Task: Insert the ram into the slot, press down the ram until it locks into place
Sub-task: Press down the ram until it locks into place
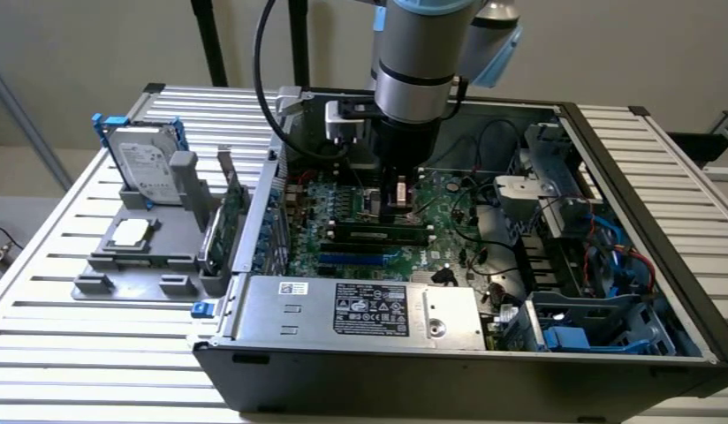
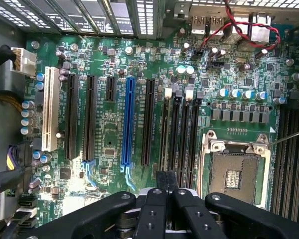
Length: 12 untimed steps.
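Black gripper [image 2: 167, 191] fingers press together at six o'clock of the wrist view, closed on nothing. Their tips sit at the near ends of the parallel black slots [image 2: 175, 134] — at three o'clock of the blue connector [image 2: 128, 124].

Ram [image 1: 380, 235] in slot [image 1: 376, 242], tool [image 1: 402, 210] just above.

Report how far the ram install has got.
Done: the ram is placed in its slot. In hand: the claw hovers over the motherboard by the slots' ends; it carries nothing. Left: pressing until it locks.
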Available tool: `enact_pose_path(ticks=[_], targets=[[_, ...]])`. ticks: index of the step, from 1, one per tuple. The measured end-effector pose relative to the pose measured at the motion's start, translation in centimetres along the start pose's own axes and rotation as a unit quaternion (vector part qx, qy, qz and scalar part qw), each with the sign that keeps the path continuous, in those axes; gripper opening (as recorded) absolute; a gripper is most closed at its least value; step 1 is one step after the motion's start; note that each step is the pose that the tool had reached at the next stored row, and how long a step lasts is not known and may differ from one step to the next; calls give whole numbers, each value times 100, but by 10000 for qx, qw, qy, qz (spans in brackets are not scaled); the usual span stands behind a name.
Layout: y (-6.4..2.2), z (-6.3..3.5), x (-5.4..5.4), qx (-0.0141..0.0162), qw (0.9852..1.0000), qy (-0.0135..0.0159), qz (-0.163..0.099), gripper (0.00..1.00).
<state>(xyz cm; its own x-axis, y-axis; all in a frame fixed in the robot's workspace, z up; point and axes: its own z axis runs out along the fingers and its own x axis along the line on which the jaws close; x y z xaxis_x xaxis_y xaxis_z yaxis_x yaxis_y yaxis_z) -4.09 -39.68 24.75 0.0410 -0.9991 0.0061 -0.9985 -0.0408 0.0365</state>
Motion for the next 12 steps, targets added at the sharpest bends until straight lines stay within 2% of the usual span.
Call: enact_pose_path(ticks=[8, 12], targets=[[0, 1, 0, 12, 10000, 2, -8, 11], [-2, 54, 0, 12, 10000, -1, -11, 11]])
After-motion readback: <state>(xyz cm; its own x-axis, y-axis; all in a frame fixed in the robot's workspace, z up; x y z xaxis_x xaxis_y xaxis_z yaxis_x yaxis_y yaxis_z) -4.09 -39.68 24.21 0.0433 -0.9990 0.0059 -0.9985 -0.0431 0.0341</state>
